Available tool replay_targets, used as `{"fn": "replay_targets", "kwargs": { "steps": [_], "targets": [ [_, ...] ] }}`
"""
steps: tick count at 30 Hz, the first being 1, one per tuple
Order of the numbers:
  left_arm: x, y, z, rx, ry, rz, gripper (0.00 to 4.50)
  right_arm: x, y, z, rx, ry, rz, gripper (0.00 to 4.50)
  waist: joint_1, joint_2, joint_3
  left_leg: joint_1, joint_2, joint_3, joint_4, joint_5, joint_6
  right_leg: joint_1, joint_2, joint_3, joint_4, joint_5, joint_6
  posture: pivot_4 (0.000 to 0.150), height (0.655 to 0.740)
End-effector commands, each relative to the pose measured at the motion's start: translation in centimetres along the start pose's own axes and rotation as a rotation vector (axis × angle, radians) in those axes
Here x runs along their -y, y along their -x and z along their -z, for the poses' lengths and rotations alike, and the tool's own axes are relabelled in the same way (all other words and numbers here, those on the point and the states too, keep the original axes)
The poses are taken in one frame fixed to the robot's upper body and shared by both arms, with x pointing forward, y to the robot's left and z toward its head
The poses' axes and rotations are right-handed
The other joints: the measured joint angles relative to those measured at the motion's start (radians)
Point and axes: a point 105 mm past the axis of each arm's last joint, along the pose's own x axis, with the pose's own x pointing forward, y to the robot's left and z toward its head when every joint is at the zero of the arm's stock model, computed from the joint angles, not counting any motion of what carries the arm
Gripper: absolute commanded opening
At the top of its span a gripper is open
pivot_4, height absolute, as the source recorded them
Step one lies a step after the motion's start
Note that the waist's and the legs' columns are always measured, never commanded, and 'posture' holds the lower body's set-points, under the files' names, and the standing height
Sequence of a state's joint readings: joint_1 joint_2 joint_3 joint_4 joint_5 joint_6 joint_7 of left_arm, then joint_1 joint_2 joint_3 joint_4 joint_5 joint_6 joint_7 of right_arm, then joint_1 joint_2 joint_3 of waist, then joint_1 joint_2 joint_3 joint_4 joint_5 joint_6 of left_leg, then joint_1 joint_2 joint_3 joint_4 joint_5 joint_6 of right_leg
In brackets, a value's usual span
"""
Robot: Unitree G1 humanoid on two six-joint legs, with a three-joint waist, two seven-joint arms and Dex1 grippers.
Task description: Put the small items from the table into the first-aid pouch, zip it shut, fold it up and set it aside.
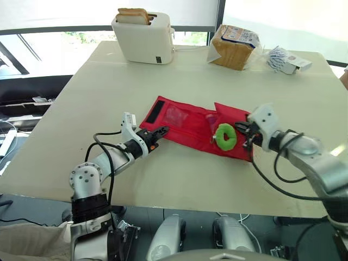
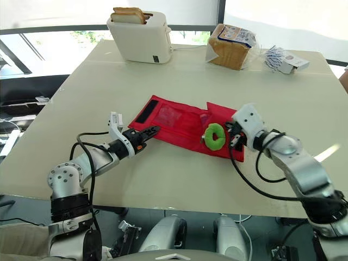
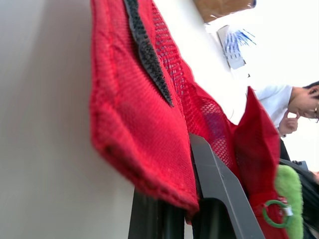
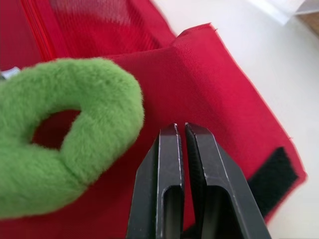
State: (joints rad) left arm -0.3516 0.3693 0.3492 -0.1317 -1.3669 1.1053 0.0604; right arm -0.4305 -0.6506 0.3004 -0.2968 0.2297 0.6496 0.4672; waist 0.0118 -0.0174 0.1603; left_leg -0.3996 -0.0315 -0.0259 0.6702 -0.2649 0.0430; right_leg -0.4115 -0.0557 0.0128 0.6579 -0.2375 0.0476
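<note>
Toast (image 1: 133,15) sticks up from the white toaster (image 1: 144,41) near the far left corner of the tabletop (image 1: 81,109). Nearer to us, the left gripper (image 1: 161,132) reaches the near left corner of the red pouch (image 1: 185,128). In the left wrist view we see the pouch's mesh edge drooping between the two black fingers (image 3: 219,194), so we read it as pinching that edge and lifting it slightly. The pouch lies unfolded across the middle of the tabletop, with a black fastening strip (image 1: 154,111) along its left end. A fluffy green ring (image 1: 224,136) rests on the pouch's right half, on top of the fabric and not inside a pocket. Just beside the ring, the right gripper (image 4: 179,128) has its fingers pressed together with only a thin slit between them, their tips at the folded right flap of the pouch. We cannot tell whether any fabric is caught there. Along the far edge, a bagged loaf of bread (image 1: 234,46) sits right of the toaster, and a blue and white packet (image 1: 285,60) lies towards the far right corner.
</note>
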Motion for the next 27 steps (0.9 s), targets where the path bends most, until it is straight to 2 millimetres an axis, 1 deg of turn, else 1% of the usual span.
{"fn": "replay_targets", "kwargs": {
  "steps": [1, 4, 8, 11, 14, 16, 19, 22, 25, 27],
  "targets": [
    [3.6, -0.1, -0.6, -0.02, -0.179, 0.152, 0.0, -1.0, -1.6, 0.1, -0.023, 0.078, -0.032, 0.16, 0.001, 0.0, 0.0, 0.0, 0.0, 0.0, 0.0, 0.0, 0.0, 0.0, 0.0, 0.0, 0.0, 0.0, 0.0, 0.15, 0.74],
    [6.0, -0.5, -0.2, -0.076, -0.348, 0.263, 0.0, -1.4, -2.6, 0.3, -0.039, 0.079, -0.028, 0.16, 0.0, 0.0, 0.0, 0.0, 0.0, 0.0, 0.0, 0.0, 0.0, 0.0, 0.001, 0.0, 0.0, 0.0, 0.0, 0.15, 0.74],
    [8.0, -1.2, 1.7, -0.188, -0.54, 0.398, 0.0, -0.9, -3.1, 1.1, -0.066, 0.064, 0.007, 0.16, -0.002, -0.001, 0.0, 0.0, 0.0, 0.0, 0.0, 0.0, 0.0, 0.0, 0.002, 0.0, 0.0, 0.0, 0.0, 0.15, 0.74],
    [8.6, -2.2, 3.0, -0.267, -0.645, 0.478, 0.0, -0.9, -3.1, 1.5, -0.072, 0.057, 0.013, 0.16, -0.006, -0.001, 0.0, 0.001, 0.0, 0.001, 0.0, 0.0, 0.0, 0.0, 0.002, 0.001, 0.0, 0.0, 0.0, 0.15, 0.74],
    [9.1, -3.5, 4.0, -0.311, -0.673, 0.526, 0.0, -1.0, -2.8, 1.6, -0.066, 0.047, 0.014, 0.16, -0.005, -0.001, 0.0, 0.001, 0.0, 0.001, 0.0, 0.0, 0.0, 0.001, 0.002, 0.001, 0.0, 0.0, 0.0, 0.15, 0.74],
    [9.5, -4.8, 5.0, -0.332, -0.69, 0.549, 0.0, -1.4, -2.3, 1.1, -0.026, 0.037, 0.005, 0.16, -0.002, -0.001, 0.0, 0.001, 0.0, 0.0, 0.0, 0.0, 0.0, 0.001, 0.002, 0.001, 0.0, 0.0, 0.0, 0.15, 0.74],
    [9.7, -6.1, 6.4, -0.384, -0.694, 0.58, 0.0, -1.8, -1.6, 0.5, 0.009, 0.027, 0.007, 0.16, 0.003, -0.001, 0.0, 0.0, -0.001, 0.0, 0.0, 0.0, 0.0, 0.001, 0.002, 0.0, 0.0, 0.0, 0.0, 0.15, 0.74],
    [9.7, -7.2, 7.8, -0.423, -0.704, 0.597, 0.0, -1.6, -0.5, 0.0, 0.039, 0.002, 0.046, 0.16, 0.001, 0.0, 0.0, 0.0, -0.001, 0.0, 0.0, 0.0, 0.0, 0.0, 0.002, 0.0, -0.001, 0.0, 0.0, 0.15, 0.74],
    [9.5, -8.3, 8.6, -0.435, -0.702, 0.586, 0.0, -0.9, 1.6, -0.8, 0.075, -0.018, 0.11, 0.16, 0.005, 0.0, 0.0, -0.001, -0.001, -0.001, 0.0, 0.0, 0.0, 0.0, 0.002, -0.001, -0.001, 0.0, 0.0, 0.15, 0.74],
    [9.4, -8.9, 8.6, -0.431, -0.665, 0.572, 0.0, -0.9, 4.0, -1.8, 0.108, -0.02, 0.127, 0.16, 0.005, 0.0, 0.0, -0.001, -0.001, -0.001, 0.0, 0.0, 0.0, 0.0, 0.002, 0.0, -0.001, 0.0, 0.0, 0.15, 0.74]
  ]
}}
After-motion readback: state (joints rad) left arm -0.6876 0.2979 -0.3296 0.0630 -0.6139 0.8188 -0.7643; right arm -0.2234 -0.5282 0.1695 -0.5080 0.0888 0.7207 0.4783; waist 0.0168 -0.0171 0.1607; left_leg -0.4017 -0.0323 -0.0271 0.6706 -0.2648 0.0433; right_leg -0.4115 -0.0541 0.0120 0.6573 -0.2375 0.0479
